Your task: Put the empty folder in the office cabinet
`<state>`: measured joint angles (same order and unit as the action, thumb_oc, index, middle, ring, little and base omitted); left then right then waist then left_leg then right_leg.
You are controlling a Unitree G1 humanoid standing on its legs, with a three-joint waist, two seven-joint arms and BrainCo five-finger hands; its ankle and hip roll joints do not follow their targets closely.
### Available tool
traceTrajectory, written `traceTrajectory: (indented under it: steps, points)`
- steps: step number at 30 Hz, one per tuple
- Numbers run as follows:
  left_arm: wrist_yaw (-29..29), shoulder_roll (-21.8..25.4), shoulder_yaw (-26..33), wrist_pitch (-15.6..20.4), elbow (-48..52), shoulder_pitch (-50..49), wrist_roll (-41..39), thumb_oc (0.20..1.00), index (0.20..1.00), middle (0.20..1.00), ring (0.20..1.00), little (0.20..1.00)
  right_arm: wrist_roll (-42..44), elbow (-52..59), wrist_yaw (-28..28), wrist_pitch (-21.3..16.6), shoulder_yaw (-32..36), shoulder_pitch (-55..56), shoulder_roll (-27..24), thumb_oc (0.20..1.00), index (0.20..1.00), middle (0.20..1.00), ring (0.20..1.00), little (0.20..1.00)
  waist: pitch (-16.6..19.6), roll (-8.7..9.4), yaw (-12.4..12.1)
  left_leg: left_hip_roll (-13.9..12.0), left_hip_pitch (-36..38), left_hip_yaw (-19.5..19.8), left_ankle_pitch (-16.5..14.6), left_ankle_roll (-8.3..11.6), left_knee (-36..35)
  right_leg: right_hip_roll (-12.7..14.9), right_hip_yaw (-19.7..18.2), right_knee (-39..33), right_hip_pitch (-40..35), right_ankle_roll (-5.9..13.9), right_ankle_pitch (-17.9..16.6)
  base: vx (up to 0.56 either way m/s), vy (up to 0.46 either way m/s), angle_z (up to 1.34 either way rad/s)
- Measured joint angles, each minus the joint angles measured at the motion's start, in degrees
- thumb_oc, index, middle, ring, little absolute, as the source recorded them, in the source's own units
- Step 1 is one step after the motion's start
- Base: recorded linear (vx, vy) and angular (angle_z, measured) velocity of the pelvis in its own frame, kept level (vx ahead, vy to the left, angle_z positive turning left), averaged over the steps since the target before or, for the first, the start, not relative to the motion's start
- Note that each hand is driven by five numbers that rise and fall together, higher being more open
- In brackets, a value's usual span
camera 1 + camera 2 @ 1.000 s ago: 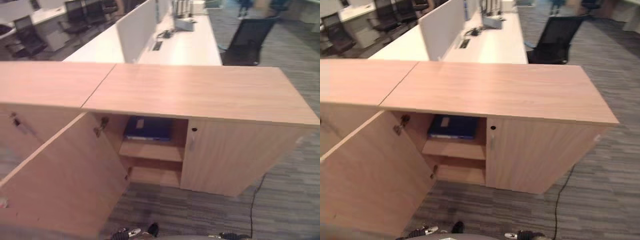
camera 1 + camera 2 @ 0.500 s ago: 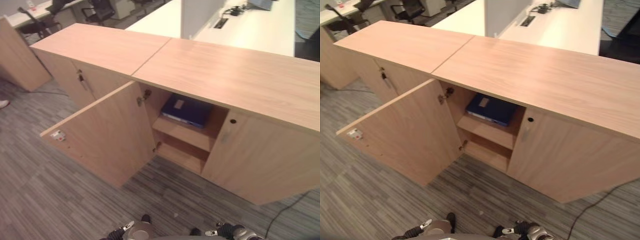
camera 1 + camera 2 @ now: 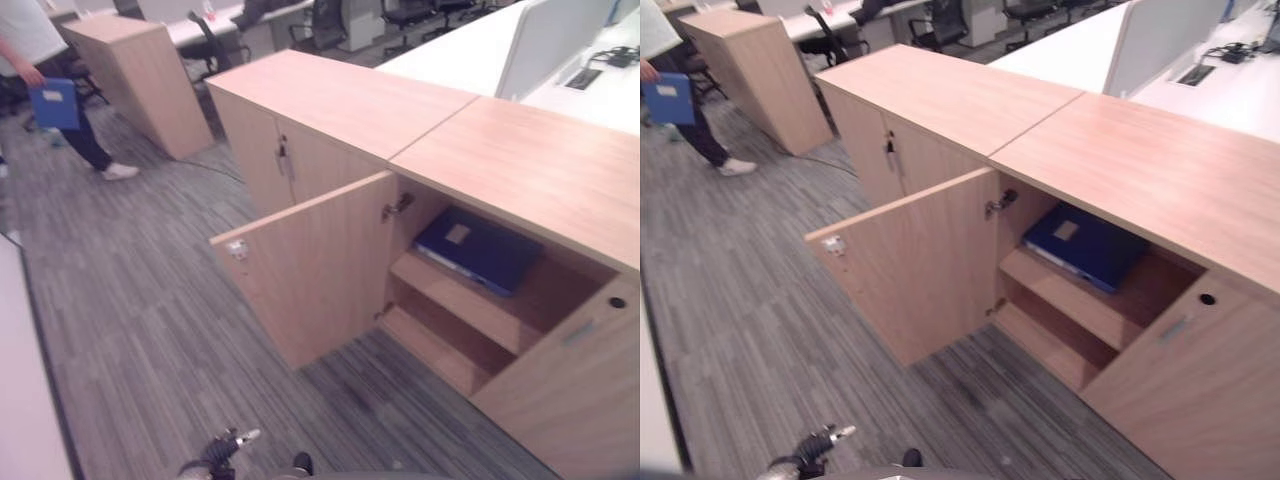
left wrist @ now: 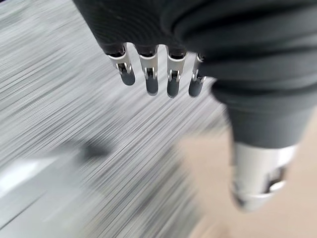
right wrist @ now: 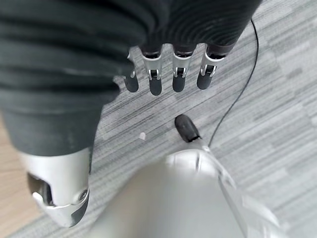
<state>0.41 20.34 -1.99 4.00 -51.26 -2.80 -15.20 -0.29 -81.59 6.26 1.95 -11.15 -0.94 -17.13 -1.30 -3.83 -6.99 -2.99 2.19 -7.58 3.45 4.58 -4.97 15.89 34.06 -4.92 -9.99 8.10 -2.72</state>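
Observation:
A dark blue folder (image 3: 478,249) lies flat on the upper shelf of the wooden office cabinet (image 3: 520,160). The cabinet's left door (image 3: 315,270) stands wide open; its right door is closed. A second blue folder (image 3: 56,103) is in a person's hand at the far left. My left hand (image 4: 148,74) hangs over the grey carpet with straight fingers and holds nothing. My right hand (image 5: 156,74) also hangs over the carpet, fingers straight and empty. Both hands are well away from the cabinet.
The person (image 3: 30,40) stands at the far left beside a separate wooden cabinet (image 3: 140,80). A closed neighbouring cabinet (image 3: 290,150) joins the open one. White desks, a partition and office chairs lie behind. Open carpet (image 3: 130,300) stretches left of the door.
The whole picture has swung left, so the camera has moved. The open cabinet now sits at the right, and the person with a blue folder has come into view.

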Motion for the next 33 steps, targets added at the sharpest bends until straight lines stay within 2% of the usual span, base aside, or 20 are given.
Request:
traceTrajectory:
  steps: [1,2,3,5,6,8,11,13,15,16,17,19,25,31,33]
  points:
    - [0.13,1.44,0.97,0.63,11.7,-2.0,-1.43,1.0,1.0,1.0,1.0,1.0,-0.24,0.84,0.57,0.02,3.21,-0.1,0.08,1.0,1.0,1.0,1.0,1.0,0.45,0.21,-0.35,1.84,-0.04,-0.22,-0.44,-0.88,-0.79,1.68,-0.42,0.52,0.5,0.02,-0.1,0.05,0.28,-0.08]
    - [-0.04,1.9,1.6,0.93,17.09,-2.91,-1.94,1.0,1.0,1.0,1.0,1.0,-0.03,1.01,0.53,0.01,5.67,-0.08,-0.16,1.0,1.0,1.0,1.0,1.0,0.56,0.4,-0.08,2.71,0.07,-0.48,-0.61,-1.51,-0.78,2.5,-0.56,0.56,0.53,0.45,-0.42,0.04,0.244,-0.09]
    - [-0.04,2.72,2.28,1.12,20.68,-3.38,-2.09,1.0,1.0,1.0,1.0,1.0,0.39,1.03,0.51,0.0,7.37,-0.05,-0.4,1.0,1.0,1.0,1.0,1.0,0.81,0.69,0.05,3.48,0.09,-0.66,-0.46,-2.31,-0.76,3.25,-0.64,0.33,0.48,1.2,-1.06,0.05,0.205,-0.04]
    - [0.23,3.45,3.3,2.22,20.86,-2.5,-2.37,1.0,1.0,1.0,1.0,1.0,0.5,0.83,0.5,0.15,7.36,0.13,-0.84,1.0,1.0,1.0,1.0,1.0,1.46,0.95,-0.02,4.15,0.08,-0.82,-0.42,-2.49,-0.25,3.9,-0.65,0.12,0.47,1.61,-1.84,0.05,0.197,-0.04]
    - [0.46,4.24,5.22,0.27,24.37,-2.74,-2.15,1.0,1.0,1.0,1.0,1.0,0.51,0.73,0.72,0.49,7.91,-0.21,-0.96,1.0,1.0,1.0,1.0,1.0,1.63,1.45,-0.18,4.65,0.16,-0.98,-0.56,-2.7,-0.34,4.53,-0.47,-0.08,0.46,2.25,-2.12,0.02,0.096,-0.03]
    - [1.21,4.98,7.16,1.25,29.0,-3.03,-1.67,1.0,1.0,1.0,1.0,1.0,0.83,0.97,0.49,0.93,9.38,0.07,-1.71,1.0,1.0,1.0,1.0,1.0,1.72,1.62,-0.3,4.95,0.32,-0.94,-0.61,-2.87,-0.27,4.69,-0.5,-0.07,0.22,2.66,-2.67,0.02,0.113,0.01]
    - [3.04,6.89,8.83,1.05,28.45,0.11,1.07,1.0,1.0,1.0,1.0,1.0,1.43,1.23,0.64,1.13,9.19,-0.09,-2.22,1.0,1.0,1.0,1.0,1.0,1.95,1.71,-1.13,5.04,0.39,-1.27,-0.61,-2.88,-0.22,4.81,-1.07,-0.08,0.59,2.78,-2.71,0.01,0.082,-0.09]
    - [4.12,10.27,8.81,0.94,25.9,4.17,3.24,1.0,1.0,1.0,1.0,1.0,1.45,2.39,1.1,1.11,8.94,-0.43,-2.22,1.0,1.0,1.0,1.0,1.0,2.17,1.81,-1.16,4.84,0.37,-1.93,-0.58,-2.85,-0.22,4.73,-2.41,-0.09,1.17,2.91,-2.68,-0.01,0.006,-0.2]
    - [5.44,12.31,8.7,0.95,24.1,7.87,5.12,1.0,1.0,1.0,1.0,1.0,1.44,2.74,1.4,1.12,7.45,-0.44,-2.05,1.0,1.0,1.0,1.0,1.0,2.98,2.36,-1.12,4.7,0.29,-2.91,-0.57,-2.83,-0.22,4.79,-3.48,-0.15,1.88,3.89,-2.86,-0.02,-0.036,-0.21]
    - [6.0,13.14,8.03,0.96,24.01,10.57,6.22,1.0,1.0,1.0,1.0,1.0,1.45,2.86,1.69,1.1,6.28,-0.15,-2.03,1.0,1.0,1.0,1.0,1.0,3.54,3.01,0.28,4.6,0.35,-3.12,-0.46,-2.66,-0.23,4.72,-3.74,-0.31,2.03,4.08,-2.93,-0.04,-0.061,-0.2]
    - [6.3,14.21,6.3,0.96,23.8,12.05,6.93,1.0,1.0,1.0,1.0,1.0,1.45,2.85,1.8,1.15,6.05,0.15,-1.93,1.0,1.0,1.0,1.0,1.0,3.85,3.42,0.34,4.51,0.34,-3.44,-0.43,-2.59,-0.23,4.65,-4.24,-0.33,2.33,4.26,-2.98,-0.03,-0.054,-0.25]
    - [6.43,14.52,5.76,1.27,21.94,13.85,7.17,1.0,1.0,1.0,1.0,1.0,1.44,2.9,1.82,1.11,4.93,0.17,-1.96,1.0,1.0,1.0,1.0,1.0,4.34,3.87,1.04,4.11,0.35,-4.95,-0.55,-2.42,-0.28,4.56,-5.61,-0.43,3.33,4.34,-3.03,-0.02,-0.051,-0.33]
    - [6.55,14.43,1.71,1.13,18.62,14.86,6.96,1.0,1.0,1.0,1.0,1.0,1.59,2.93,2.25,1.11,5.02,1.16,-2.07,1.0,1.0,1.0,1.0,1.0,4.79,4.52,4.1,3.66,0.44,-6.22,-0.58,-2.29,-0.68,4.27,-7.03,-0.44,4.24,4.28,-3.25,0.0,-0.043,-0.13]
    - [6.39,14.16,0.75,1.14,15.77,16.14,5.34,1.0,1.0,1.0,1.0,1.0,7.27,3.08,2.19,0.88,7.24,1.41,-2.04,1.0,1.0,1.0,1.0,1.0,4.69,4.77,5.01,3.61,1.02,-7.8,-0.52,-2.39,-0.22,4.08,-9.26,-0.41,4.97,4.27,-3.9,0.01,-0.03,-0.15]
    - [5.98,14.18,-1.76,1.13,13.86,18.84,5.3,1.0,1.0,1.0,1.0,1.0,8.19,3.03,2.2,0.84,7.25,1.71,-2.01,1.0,1.0,1.0,1.0,1.0,4.57,5.19,5.1,3.57,1.18,-8.15,-0.52,-2.39,-0.23,4.01,-9.75,-0.42,5.08,4.25,-4.06,-0.05,0.001,-0.09]
